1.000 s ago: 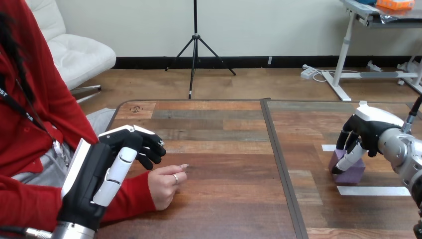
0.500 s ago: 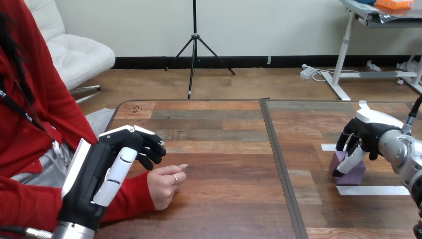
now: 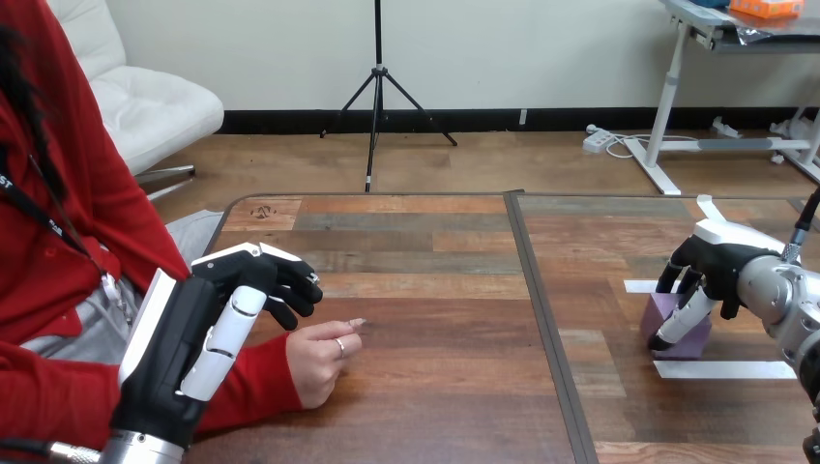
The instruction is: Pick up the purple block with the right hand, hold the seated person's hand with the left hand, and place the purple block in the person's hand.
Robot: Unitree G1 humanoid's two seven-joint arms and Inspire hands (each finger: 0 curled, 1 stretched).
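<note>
1. Two robot hands are over the wooden table (image 3: 435, 290) in the head view, left hand (image 3: 184, 338) at the view's left, right hand (image 3: 720, 266) at the far right.
2. Left hand: raised above the table edge, thumb side turned to the camera, fingers (image 3: 285, 288) curled in with nothing in them, thumb lying along the palm.
3. Person's hand (image 3: 324, 353): rests on the table as a loose fist, one fingertip aimed to the view's right. It lies just beside and below the left hand's fingers. No grip on it, and I cannot tell if they touch.
4. Purple block (image 3: 692, 345): sits flat on the right tabletop, between two white tape strips (image 3: 725, 369), one behind it and one in front.
5. Block shape: looks near cubic and is partly covered, so I cannot tell a long axis. Its front face is toward the camera, turned slightly to the view's left.
6. Right hand: over the block, fingers curled down behind its top edge, thumb slanting across the front face, opening to let go of the block.
7. Dark seam (image 3: 541, 319) splits the two tabletops and runs between the hands, which are well apart.
</note>
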